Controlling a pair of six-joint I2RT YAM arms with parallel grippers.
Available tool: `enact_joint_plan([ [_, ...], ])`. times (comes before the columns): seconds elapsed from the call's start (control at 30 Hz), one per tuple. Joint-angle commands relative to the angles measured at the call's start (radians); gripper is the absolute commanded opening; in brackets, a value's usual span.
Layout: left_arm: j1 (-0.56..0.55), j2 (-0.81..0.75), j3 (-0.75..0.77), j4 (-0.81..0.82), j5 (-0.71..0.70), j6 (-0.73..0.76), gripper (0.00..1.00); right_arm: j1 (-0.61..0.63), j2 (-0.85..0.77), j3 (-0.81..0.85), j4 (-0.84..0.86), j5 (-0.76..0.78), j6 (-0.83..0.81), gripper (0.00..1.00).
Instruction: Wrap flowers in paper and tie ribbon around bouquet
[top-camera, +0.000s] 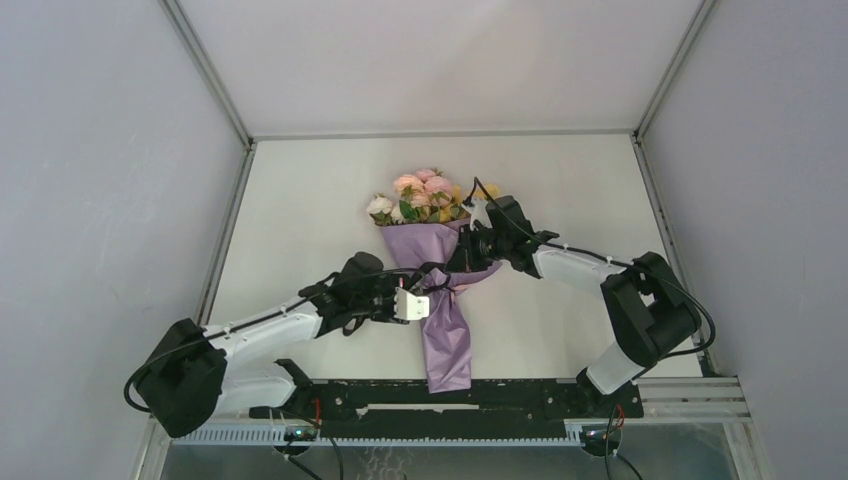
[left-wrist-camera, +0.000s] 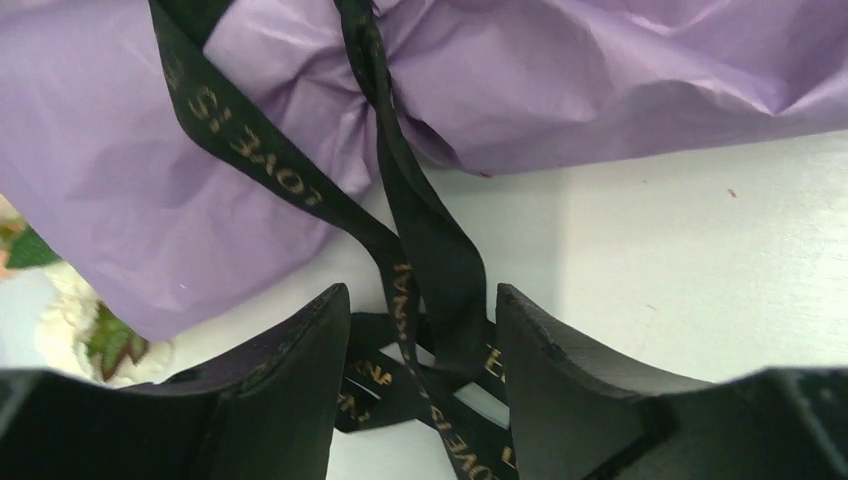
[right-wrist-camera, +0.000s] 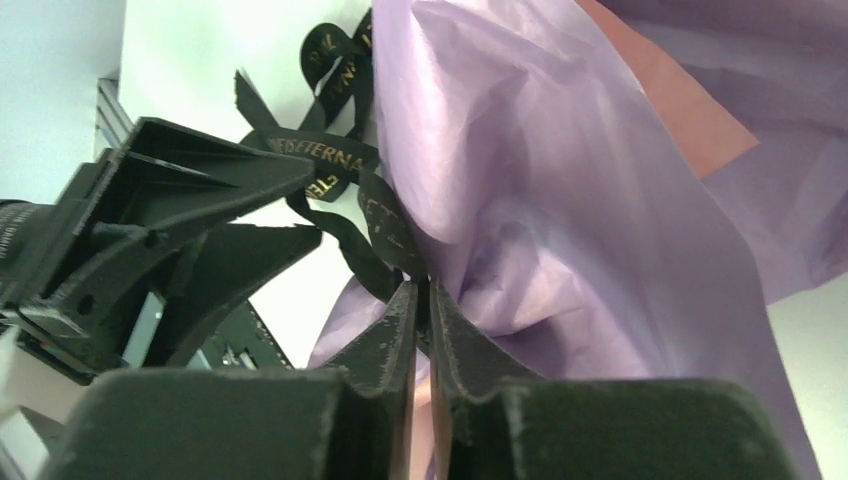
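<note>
The bouquet lies on the white table (top-camera: 300, 200), flowers (top-camera: 420, 195) at the far end. Lilac paper (top-camera: 445, 340) is cinched at its waist by the black ribbon (top-camera: 440, 280). My left gripper (left-wrist-camera: 420, 300) stands open just left of the waist. Loose gold-lettered ribbon (left-wrist-camera: 430, 230) strands run from the paper (left-wrist-camera: 560, 80) down between its fingers, which do not pinch them. My right gripper (right-wrist-camera: 422, 290) is at the waist from the right. Its fingers are almost together, with a bit of ribbon (right-wrist-camera: 385, 225) between the tips against the paper (right-wrist-camera: 560, 200).
Grey enclosure walls stand on three sides of the table. A black rail (top-camera: 500, 395) with the arm bases runs along the near edge, and the paper's tail reaches it. A white bloom (left-wrist-camera: 70, 320) shows at the left wrist view's lower left.
</note>
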Motion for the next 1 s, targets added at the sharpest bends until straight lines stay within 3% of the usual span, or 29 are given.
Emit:
enact_joint_plan([
  [0.0, -0.017, 0.037, 0.010, 0.111, 0.029, 0.104, 0.60, 0.011, 0.016, 0.005, 0.101, -0.057, 0.016, 0.21],
  [0.17, -0.017, 0.060, 0.012, 0.057, 0.052, 0.223, 0.62, 0.024, 0.051, 0.004, 0.156, -0.077, 0.034, 0.36],
  [0.3, -0.027, 0.088, 0.033, 0.096, 0.089, 0.208, 0.60, 0.043, 0.085, 0.028, 0.150, -0.085, 0.031, 0.38],
  [0.47, -0.037, 0.118, 0.027, 0.127, 0.099, 0.230, 0.35, 0.040, 0.068, 0.031, 0.112, -0.055, 0.017, 0.14],
  [0.6, -0.039, 0.118, 0.021, 0.127, 0.087, 0.248, 0.16, 0.038, 0.040, 0.031, 0.086, -0.046, 0.000, 0.11],
  [0.67, -0.040, 0.110, 0.018, 0.126, 0.067, 0.247, 0.01, 0.037, 0.030, 0.031, 0.077, -0.042, -0.004, 0.09],
  [0.7, -0.040, 0.105, 0.017, 0.121, 0.057, 0.244, 0.00, 0.034, 0.024, 0.031, 0.071, -0.039, -0.006, 0.08],
  [0.83, -0.040, 0.078, 0.016, 0.086, 0.059, 0.235, 0.02, 0.032, 0.004, 0.031, 0.061, -0.033, -0.006, 0.07],
  [0.97, -0.047, 0.079, 0.012, 0.088, 0.088, 0.245, 0.36, 0.038, 0.001, 0.031, 0.070, -0.038, 0.000, 0.07],
])
